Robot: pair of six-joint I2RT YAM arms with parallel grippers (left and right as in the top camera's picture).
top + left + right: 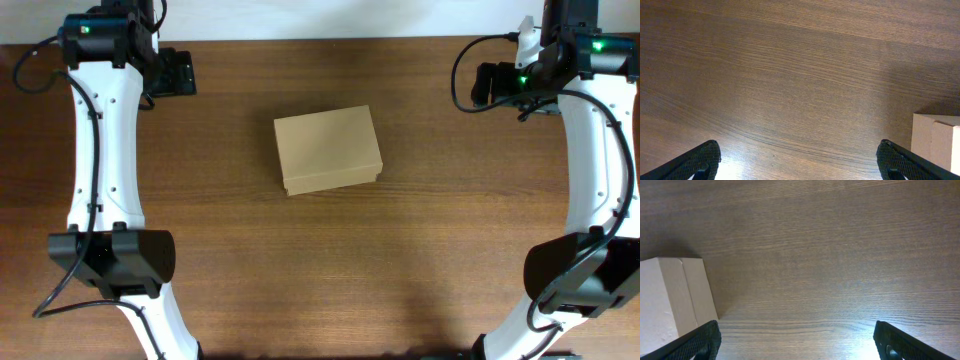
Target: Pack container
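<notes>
The container [328,149] is a plain tan cardboard box with its flap lid shut, standing in the middle of the wooden table. A corner of it shows at the right edge of the left wrist view [936,140] and at the left edge of the right wrist view [672,302]. My left gripper [799,161] is open and empty, held over bare wood at the far left, well apart from the box. My right gripper [796,341] is open and empty at the far right, also apart from the box. No tape rolls are in view.
The wooden table [330,260] runs across the whole view, with its back edge against a white wall at the top. Both white arms stand at the table's left and right sides, their bases near the front edge.
</notes>
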